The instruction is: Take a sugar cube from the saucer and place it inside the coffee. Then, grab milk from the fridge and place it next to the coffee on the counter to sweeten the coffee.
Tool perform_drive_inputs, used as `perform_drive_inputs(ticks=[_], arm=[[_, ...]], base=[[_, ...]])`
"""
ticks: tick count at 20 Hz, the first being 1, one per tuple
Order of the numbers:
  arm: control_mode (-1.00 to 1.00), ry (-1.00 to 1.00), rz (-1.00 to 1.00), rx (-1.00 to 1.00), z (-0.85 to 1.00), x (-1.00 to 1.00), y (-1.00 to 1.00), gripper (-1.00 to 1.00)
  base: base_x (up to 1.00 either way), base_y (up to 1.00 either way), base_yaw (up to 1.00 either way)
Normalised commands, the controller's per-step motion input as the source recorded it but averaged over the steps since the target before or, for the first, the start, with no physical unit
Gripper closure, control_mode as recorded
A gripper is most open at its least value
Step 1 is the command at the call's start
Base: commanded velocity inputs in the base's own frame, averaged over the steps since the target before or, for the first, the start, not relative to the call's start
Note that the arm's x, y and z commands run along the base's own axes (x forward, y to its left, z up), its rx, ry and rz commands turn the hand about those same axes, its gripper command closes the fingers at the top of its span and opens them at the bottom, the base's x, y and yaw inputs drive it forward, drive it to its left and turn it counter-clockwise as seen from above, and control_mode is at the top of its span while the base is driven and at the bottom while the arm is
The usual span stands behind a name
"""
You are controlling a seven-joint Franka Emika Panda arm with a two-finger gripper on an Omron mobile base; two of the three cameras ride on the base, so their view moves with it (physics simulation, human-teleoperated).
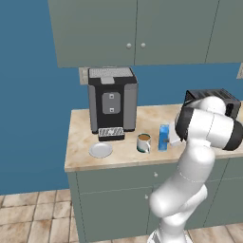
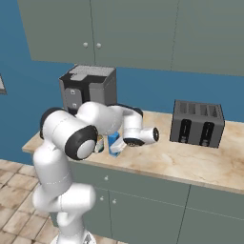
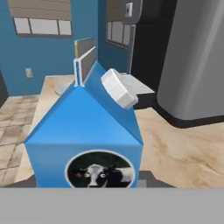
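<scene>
the milk [image 1: 163, 137] stands upright on the counter [image 1: 85, 159] near its front edge, just right of the coffee [image 1: 144, 142]. the gripper [image 2: 118, 148] sits right against the carton, jaws either side, clamped on it.

I see a matt blue card milk [image 3: 85, 131] carton with a white plastic cap, standing on the smooth marbled stone-look surface [image 1: 85, 159].
</scene>
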Motion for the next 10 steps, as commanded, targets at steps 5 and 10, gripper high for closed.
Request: perform_drive_inputs(ticks=[5,10], arm=[[-1.0,-0.07,0.03,0.0,-0.2,0.13,0.0,1.0],[-1.0,-0.08,0.02,0.0,-0.24,0.09,0.0,1.0]], base=[[0.0,0.0,0.0],[0.0,0.0,0.0]])
